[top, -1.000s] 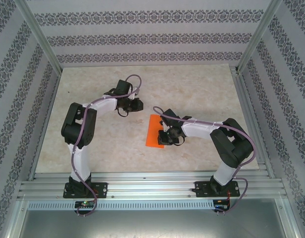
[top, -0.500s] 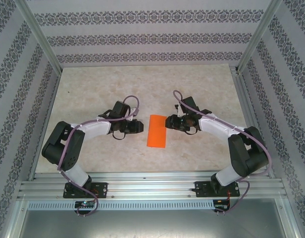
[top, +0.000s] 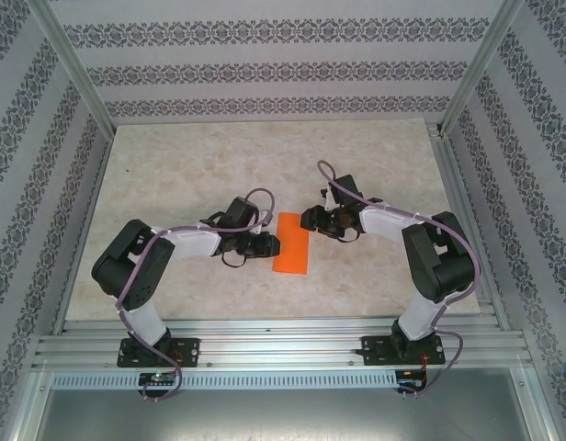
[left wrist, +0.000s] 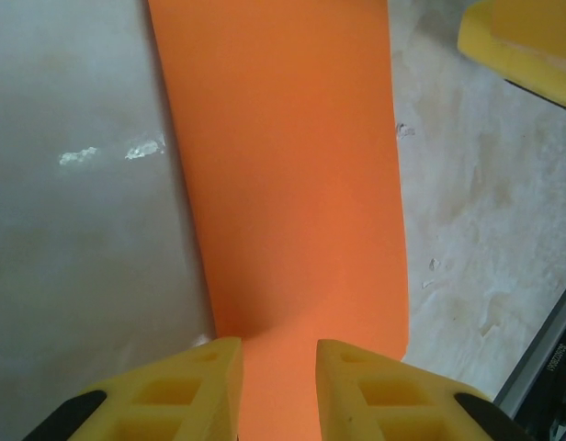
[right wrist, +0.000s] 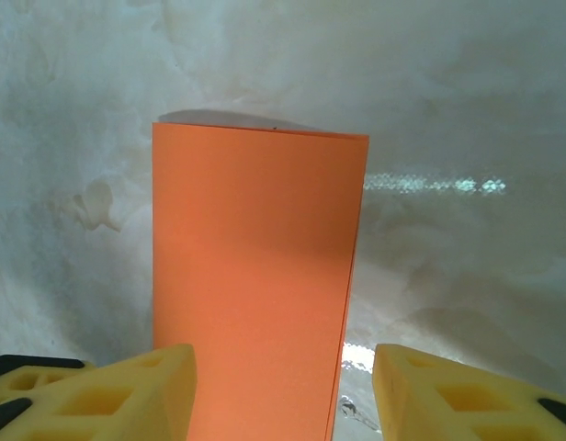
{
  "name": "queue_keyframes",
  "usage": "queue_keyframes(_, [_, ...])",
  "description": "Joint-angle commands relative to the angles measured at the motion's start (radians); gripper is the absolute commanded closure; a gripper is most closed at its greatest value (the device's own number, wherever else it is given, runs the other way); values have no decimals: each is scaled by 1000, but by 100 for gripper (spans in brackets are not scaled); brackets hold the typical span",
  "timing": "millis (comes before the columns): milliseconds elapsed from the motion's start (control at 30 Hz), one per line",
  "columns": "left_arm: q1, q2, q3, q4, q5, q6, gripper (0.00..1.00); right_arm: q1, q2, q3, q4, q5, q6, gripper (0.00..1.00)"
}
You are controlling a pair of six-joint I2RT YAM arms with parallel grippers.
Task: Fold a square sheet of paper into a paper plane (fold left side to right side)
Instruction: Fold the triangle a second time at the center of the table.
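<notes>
**Paper (top: 291, 243) folded to a strip, flanked on both sides**

The table (top: 173, 165) is a pale marbled slab bounded by patterned walls (top: 265, 73) on three sides and a metal rail (top: 283, 349) at the near edge. Bare surface runs from the middle out to the far wall and to both side walls, with a narrower band between the middle and the rail.

The orange paper lies flat near the centre of the table as a narrow rectangle, its long edges running away from the rail with a slight tilt. In the right wrist view the paper (right wrist: 255, 276) has a straight far edge with a thin shadow behind it. Its right long edge shows a fine second line, as of two layers.

The left gripper (top: 269, 245) sits at the paper's left long edge, toward the near end. In its own view the yellow fingers (left wrist: 205, 386) stand a narrow gap apart over the paper's end, the orange showing between them and nothing pinched.

The right gripper (top: 310, 219) sits at the paper's far right corner. Its fingers (right wrist: 164, 386) are about half open, the gap narrower than the strip, with nothing held.
</notes>
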Motion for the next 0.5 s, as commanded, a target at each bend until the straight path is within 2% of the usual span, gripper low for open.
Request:
queue_keyframes(0, [-10, -2, 20, -13, -30, -12, 72, 16, -22, -24, -13, 1, 38, 47])
queue_keyframes(467, [-29, -5, 3, -71, -49, -1, 69, 119, -77, -94, -87, 53, 89, 52])
